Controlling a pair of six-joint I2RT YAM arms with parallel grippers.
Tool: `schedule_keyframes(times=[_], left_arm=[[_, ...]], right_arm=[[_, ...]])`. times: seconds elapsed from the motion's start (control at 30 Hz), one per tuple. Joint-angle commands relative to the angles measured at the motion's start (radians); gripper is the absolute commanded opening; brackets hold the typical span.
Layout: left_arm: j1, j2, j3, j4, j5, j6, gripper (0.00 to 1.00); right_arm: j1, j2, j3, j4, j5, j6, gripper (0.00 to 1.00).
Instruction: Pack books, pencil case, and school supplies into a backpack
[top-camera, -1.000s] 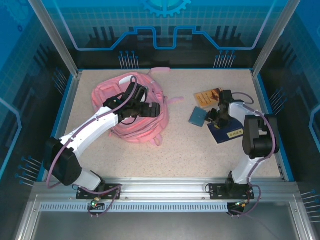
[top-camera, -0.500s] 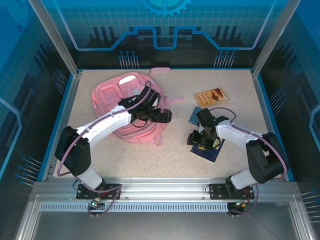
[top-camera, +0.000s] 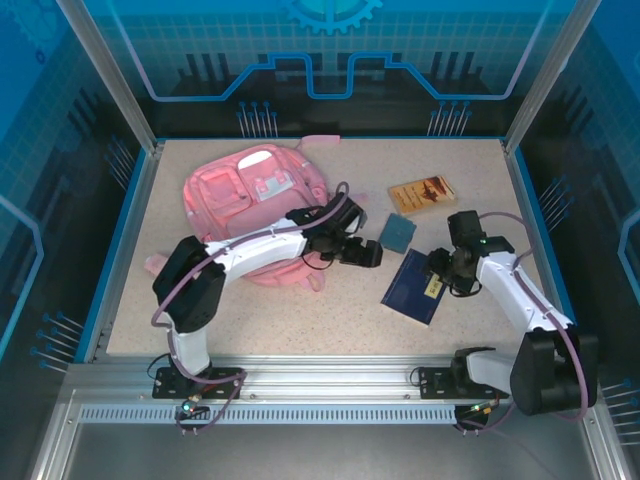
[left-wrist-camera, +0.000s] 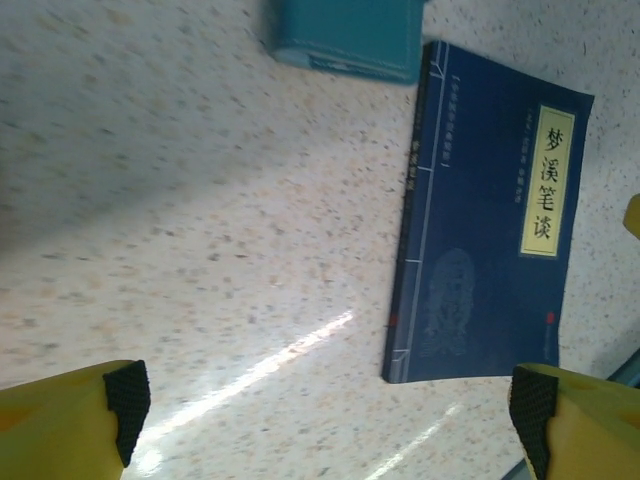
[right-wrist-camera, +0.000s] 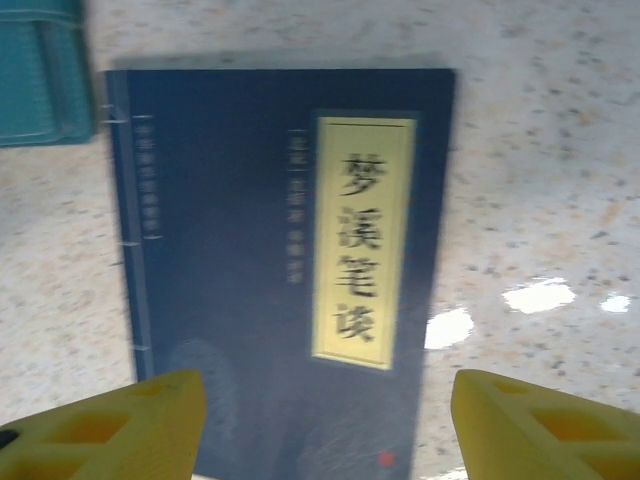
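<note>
Right gripper (top-camera: 438, 266) shifted right — navy book (top-camera: 410, 288) flat, long axis roughly near-far.

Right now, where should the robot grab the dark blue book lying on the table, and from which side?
Probably the long edge beside the yellow label, with the right claw coming down from above. The dark blue book lies flat and thin, so only an edge can be pinched. That edge has bare table next to it, while the teal piece crowds the spine-side corner.
</note>
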Motion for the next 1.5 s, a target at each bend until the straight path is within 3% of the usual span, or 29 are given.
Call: schedule_keyframes(times=[0.0,0.17,0.7,0.93,1.1,1.47], left_arm=[[-0.028,0.056,0.058,0.036,0.048,-0.069,0.91],[-0.053,0.143,0.103,0.049,0.058,-0.118,0.8],[-0.109,0.364,0.291,-0.01,0.078,-0.122,0.56],[-0.141,0.443,0.386,-0.144,-0.044,-0.066,0.39],[-0.166,0.492,0.441,-0.247,-0.139,-0.017,0.36],[-0.184,0.545,0.464,-0.316,-0.172,0.01,0.32]], right_arm=[[-0.057,0.024,-0.035,-0.002,-0.019,-0.047,0.64],[-0.09,0.097,-0.052,0.036,-0.047,-0.066,0.59],[-0.079,0.239,-0.065,0.093,-0.155,-0.114,0.57],[-0.051,0.257,-0.058,0.119,-0.259,-0.116,0.49],[-0.047,0.221,-0.033,0.108,-0.315,-0.119,0.45],[-0.046,0.112,0.02,0.037,-0.341,-0.109,0.33]])
